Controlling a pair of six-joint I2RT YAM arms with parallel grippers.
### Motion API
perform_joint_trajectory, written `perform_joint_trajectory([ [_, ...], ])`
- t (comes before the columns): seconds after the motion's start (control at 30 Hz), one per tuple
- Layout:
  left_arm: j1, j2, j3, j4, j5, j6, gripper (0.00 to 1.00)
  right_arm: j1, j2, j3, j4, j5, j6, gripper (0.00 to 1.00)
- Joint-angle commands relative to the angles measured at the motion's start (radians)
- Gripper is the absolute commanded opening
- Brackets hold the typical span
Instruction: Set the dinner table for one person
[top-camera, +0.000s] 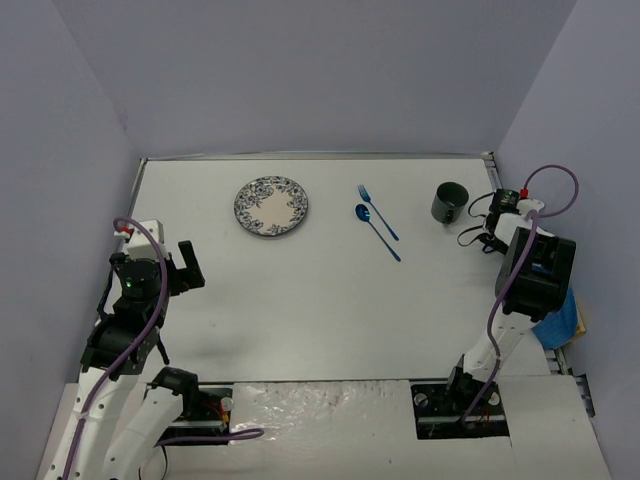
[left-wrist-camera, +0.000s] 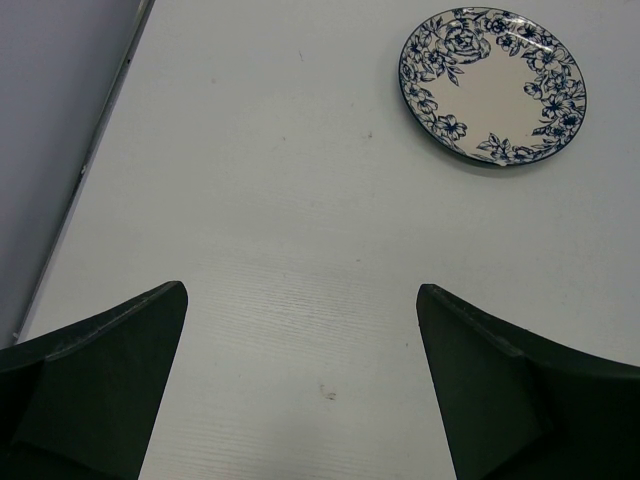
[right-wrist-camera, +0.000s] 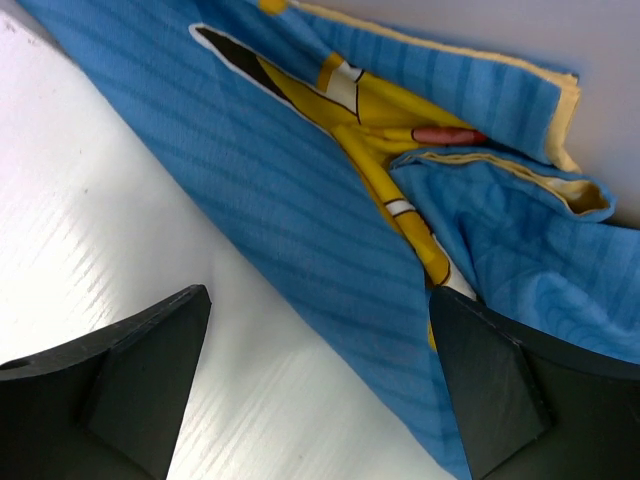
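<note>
Hovering over a bunched blue placemat (right-wrist-camera: 300, 230) at the white worktop's (top-camera: 320, 300) right edge, the right jaws gape wide, likely to fetch the setting's base. The left jaws hang wide and empty. Plate (top-camera: 271, 206), fork (top-camera: 378, 212), spoon (top-camera: 381, 236) and mug (top-camera: 448, 203) line the far side. No legible writing shows, only a yellow cartoon figure.

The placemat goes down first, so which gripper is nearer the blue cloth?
Right. The right gripper hangs directly over the blue cloth; the left gripper sits across the table at its left side, facing the plate.
</note>
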Motion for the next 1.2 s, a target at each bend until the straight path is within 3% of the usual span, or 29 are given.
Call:
perform_joint_trajectory([
  [0.0,0.004,0.017,0.009,0.054,-0.006,0.007,0.97,-0.012,0.037,0.009,-0.006,0.013,-0.02,0.87],
  [0.3,0.004,0.016,0.009,0.054,-0.008,0.007,0.97,-0.025,0.073,0.0,-0.002,0.002,-0.035,0.76],
  [0.47,0.004,0.016,0.011,0.051,-0.008,0.006,0.97,-0.036,0.081,0.0,-0.002,-0.022,-0.046,0.58],
  [0.73,0.004,0.017,0.009,0.051,-0.003,0.006,0.97,-0.045,0.105,0.004,-0.012,-0.052,-0.051,0.39],
  [0.93,0.004,0.014,0.009,0.053,-0.003,0.004,0.97,-0.035,0.063,0.015,-0.024,-0.065,-0.055,0.01],
  [1.17,0.004,0.011,0.01,0.055,0.002,0.0,0.97,0.056,-0.104,0.045,-0.098,0.04,-0.031,0.0],
])
